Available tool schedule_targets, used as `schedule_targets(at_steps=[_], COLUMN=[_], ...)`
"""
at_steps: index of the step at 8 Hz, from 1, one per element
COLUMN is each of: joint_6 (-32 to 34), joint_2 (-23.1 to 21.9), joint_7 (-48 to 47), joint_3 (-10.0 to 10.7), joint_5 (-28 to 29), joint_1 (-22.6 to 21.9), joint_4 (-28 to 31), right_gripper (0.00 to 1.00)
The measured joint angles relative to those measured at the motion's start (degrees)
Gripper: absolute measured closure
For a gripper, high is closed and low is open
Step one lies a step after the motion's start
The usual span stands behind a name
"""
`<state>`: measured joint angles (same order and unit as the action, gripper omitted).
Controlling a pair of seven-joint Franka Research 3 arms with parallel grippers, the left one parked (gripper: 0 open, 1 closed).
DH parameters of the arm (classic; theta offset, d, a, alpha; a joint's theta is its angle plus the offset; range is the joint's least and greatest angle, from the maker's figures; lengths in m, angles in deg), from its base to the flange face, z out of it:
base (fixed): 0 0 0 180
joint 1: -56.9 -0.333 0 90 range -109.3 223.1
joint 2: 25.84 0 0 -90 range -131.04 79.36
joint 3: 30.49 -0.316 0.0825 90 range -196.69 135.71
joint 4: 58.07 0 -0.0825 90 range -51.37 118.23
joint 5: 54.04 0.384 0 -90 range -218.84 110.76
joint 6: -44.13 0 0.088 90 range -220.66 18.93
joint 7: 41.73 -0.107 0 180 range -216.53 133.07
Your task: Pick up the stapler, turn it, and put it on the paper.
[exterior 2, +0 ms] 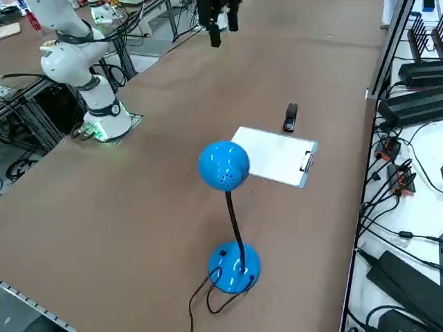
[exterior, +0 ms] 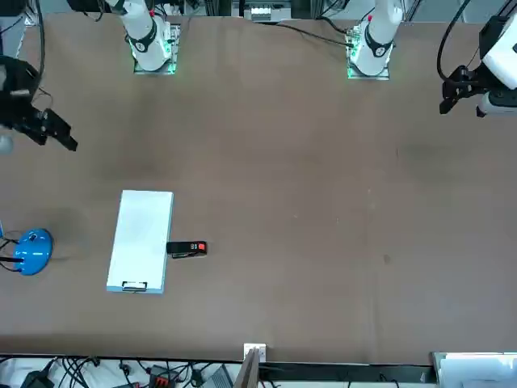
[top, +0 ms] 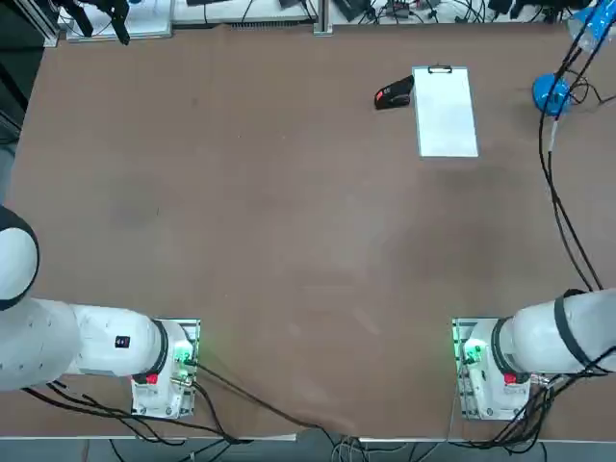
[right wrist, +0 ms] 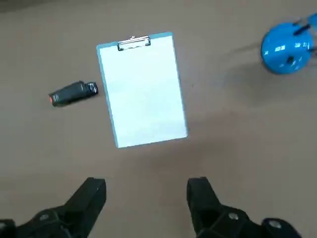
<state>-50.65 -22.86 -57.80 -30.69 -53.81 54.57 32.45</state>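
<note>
Front view: jaws, lamp [exterior: 33, 251] near paper [exterior: 140, 241].

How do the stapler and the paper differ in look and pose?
The stapler is small and black with a red patch; the paper is white and much larger. The stapler lies roughly crosswise, the paper lengthwise away from the robot. Both rest on the table; the right gripper hangs open above it.

Top view: overhead, directed down at the paper [top: 446, 114]. Front view: beyond the paper, facing the robot. Right side view: raised, directed diagonally down across the paper. Right wrist view: closest, looking past the right gripper [right wrist: 146, 191], robot's side of the paper. Top and front views share the paper.
</note>
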Motion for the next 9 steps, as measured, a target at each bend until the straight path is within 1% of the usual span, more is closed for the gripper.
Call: schedule_targets(at_steps=[3,5,9], joint_6=[-0.5,-2.3,-11.7], joint_2=[5.3,7.9,13.8], joint_7=[-13.5,-21.4,-40.5], joint_3=[-0.1,-0.1,-0.3], joint_5=[0.0,0.0,0.0], joint_1=[-1.5,-2.7,-6.5], joint_4=[-2.1,-3.0,-3.4], right_gripper=[0.0,0.0,0.0])
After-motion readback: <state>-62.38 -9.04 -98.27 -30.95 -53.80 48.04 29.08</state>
